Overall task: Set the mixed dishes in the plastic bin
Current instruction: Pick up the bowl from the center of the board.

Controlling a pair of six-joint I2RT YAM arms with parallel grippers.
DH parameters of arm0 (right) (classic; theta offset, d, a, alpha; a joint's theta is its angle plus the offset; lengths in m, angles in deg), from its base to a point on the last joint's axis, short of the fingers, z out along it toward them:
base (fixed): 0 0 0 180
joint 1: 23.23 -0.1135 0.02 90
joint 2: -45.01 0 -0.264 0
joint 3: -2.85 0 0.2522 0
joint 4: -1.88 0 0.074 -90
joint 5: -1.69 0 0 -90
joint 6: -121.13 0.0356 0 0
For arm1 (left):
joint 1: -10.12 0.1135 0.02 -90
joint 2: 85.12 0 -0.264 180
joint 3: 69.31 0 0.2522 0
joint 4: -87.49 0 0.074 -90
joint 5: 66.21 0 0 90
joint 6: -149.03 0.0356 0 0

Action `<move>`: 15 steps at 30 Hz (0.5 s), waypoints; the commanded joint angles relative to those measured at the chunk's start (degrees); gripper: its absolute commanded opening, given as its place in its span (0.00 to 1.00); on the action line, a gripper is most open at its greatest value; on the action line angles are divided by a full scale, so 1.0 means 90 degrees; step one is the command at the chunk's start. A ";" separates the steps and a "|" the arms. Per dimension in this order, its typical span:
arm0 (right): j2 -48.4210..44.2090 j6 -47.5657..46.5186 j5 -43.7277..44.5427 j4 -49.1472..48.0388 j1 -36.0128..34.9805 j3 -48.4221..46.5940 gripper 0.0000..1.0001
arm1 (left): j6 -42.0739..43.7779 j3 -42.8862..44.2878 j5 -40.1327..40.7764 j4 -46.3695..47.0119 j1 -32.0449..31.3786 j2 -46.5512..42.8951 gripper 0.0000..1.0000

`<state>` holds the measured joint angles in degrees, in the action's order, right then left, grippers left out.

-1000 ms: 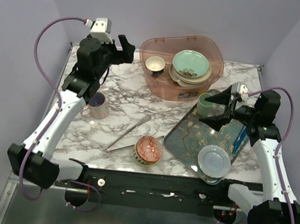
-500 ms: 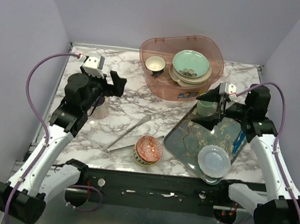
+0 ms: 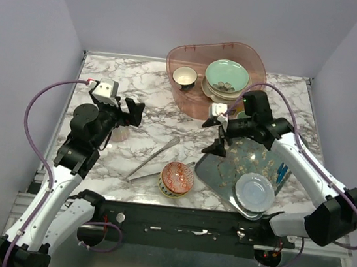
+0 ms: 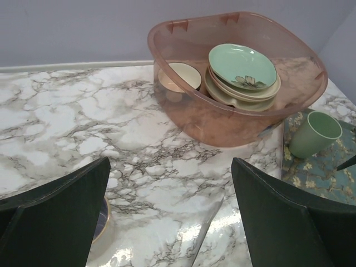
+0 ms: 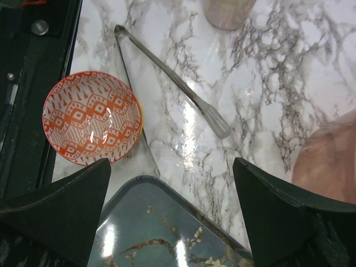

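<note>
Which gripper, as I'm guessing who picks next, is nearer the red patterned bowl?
Right. The right gripper hovers just behind-right of the red patterned bowl, at the edge of the floral tray; the left gripper hangs farther off, behind-left.

Robot lab cell: bare lilac walls [image 3: 182, 9], marble-print table [image 3: 149, 103], metal base [image 3: 181, 265]

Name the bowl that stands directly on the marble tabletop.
The small red patterned bowl, near the front edge beside the tongs; the cream bowl sits inside the pink bin, next to the mint-green plate.
</note>
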<state>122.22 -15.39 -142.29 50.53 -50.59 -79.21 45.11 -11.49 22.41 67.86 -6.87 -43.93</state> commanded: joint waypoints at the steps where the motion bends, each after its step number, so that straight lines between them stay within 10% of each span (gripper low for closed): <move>1: 0.0561 -0.0475 0.0772 0.0624 -0.0485 -0.0371 0.98 | 0.0130 -0.0051 0.0223 0.0232 -0.0006 -0.0153 0.99; 15: 0.2124 -0.0651 0.1290 0.0898 -0.1521 -0.0928 0.71 | 0.0120 -0.0051 0.0154 0.0242 -0.0006 -0.0221 0.99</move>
<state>138.09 -20.95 -133.08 56.02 -63.29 -84.60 45.64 -11.64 23.06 68.49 -6.87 -44.76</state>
